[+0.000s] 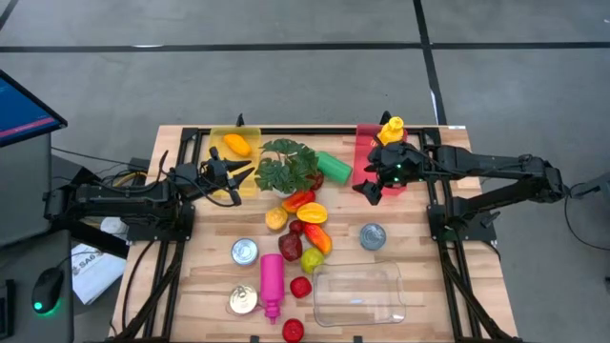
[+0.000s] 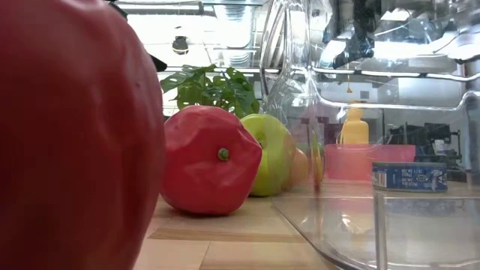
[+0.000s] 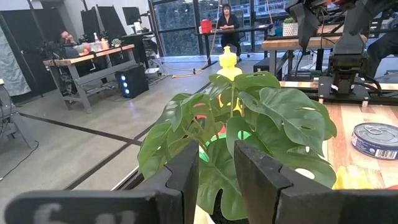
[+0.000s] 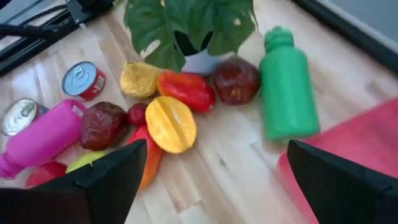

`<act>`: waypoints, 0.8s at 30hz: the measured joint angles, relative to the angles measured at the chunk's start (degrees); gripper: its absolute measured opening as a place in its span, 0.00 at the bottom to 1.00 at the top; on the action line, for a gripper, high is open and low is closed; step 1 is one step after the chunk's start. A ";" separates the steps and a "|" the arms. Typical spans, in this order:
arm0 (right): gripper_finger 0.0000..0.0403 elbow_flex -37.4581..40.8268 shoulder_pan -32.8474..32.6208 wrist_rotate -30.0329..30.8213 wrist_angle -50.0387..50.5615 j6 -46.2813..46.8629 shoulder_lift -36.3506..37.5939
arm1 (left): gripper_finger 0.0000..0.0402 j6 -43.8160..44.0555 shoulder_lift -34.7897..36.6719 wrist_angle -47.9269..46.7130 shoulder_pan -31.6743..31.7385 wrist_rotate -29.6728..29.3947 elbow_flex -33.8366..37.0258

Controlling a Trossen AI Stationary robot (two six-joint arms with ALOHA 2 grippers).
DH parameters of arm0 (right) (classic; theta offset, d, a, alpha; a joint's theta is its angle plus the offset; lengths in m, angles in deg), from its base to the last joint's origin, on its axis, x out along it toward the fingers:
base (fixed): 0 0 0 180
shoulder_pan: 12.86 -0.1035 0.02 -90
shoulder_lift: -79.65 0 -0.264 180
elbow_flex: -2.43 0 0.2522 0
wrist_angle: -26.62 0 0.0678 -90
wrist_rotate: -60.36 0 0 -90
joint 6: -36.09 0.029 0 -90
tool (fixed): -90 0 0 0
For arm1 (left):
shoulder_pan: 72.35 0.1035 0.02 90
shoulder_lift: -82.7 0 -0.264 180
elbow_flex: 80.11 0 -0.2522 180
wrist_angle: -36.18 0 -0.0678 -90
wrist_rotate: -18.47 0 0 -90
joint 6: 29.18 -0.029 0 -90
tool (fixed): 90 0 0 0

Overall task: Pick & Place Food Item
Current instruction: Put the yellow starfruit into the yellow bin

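A heap of toy food lies mid-table by its undersides: a red pepper (image 4: 186, 88), a yellow star fruit (image 4: 171, 123), a yellow piece (image 4: 138, 78), a dark red fruit (image 4: 236, 79) and others. My right gripper (image 1: 372, 187) (image 4: 217, 186) hangs wide open above the table, right of the heap, slanting down toward it, with nothing between its fingers. My left gripper (image 1: 236, 174) (image 3: 217, 177) points level at the potted plant (image 1: 289, 167) (image 3: 249, 124) from the left, its fingers a narrow gap apart and holding nothing.
A green bottle (image 1: 334, 167) lies by the plant. A yellow bin (image 1: 235, 157) holds an orange piece; a red bin (image 1: 374, 152) holds a yellow bottle (image 1: 391, 129). Cans (image 1: 245, 252) (image 1: 372, 235), a pink bottle (image 1: 272, 283) and a clear tub (image 1: 360, 293) sit nearer.
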 joint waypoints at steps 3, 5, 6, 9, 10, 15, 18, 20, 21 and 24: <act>0.95 -0.01 -1.24 0.02 1.08 4.40 0.00 | 0.22 0.00 0.00 0.01 0.00 0.02 0.00; 0.95 -0.02 -2.17 -0.01 2.00 6.75 0.00 | 0.22 0.00 -0.02 0.01 0.00 0.00 0.00; 0.95 -0.02 -2.59 -0.01 2.41 7.81 0.00 | 0.22 0.00 0.00 0.01 0.00 0.01 0.00; 0.95 -0.02 -4.25 0.02 4.91 10.88 0.00 | 0.22 0.00 -0.01 0.01 0.00 0.01 0.00; 0.95 -0.02 -4.84 0.04 5.64 11.49 0.00 | 0.22 0.00 -0.02 0.01 0.00 0.01 0.00; 0.95 -0.02 -6.37 0.04 5.57 12.34 0.00 | 0.22 0.00 0.00 0.01 0.00 0.02 0.00; 0.95 -0.02 -6.27 0.17 3.01 14.90 0.00 | 0.22 0.00 -0.01 0.03 -0.01 0.01 0.00; 0.95 -0.02 -6.26 0.26 1.07 15.72 0.00 | 0.22 0.00 -0.02 0.05 0.00 0.00 0.00; 0.95 -0.02 -6.28 0.28 -0.07 15.93 0.00 | 0.22 0.00 -0.02 0.05 0.00 0.01 0.00; 0.95 -0.02 -6.33 0.28 -3.49 15.78 0.00 | 0.22 0.00 -0.01 0.05 0.00 0.02 0.00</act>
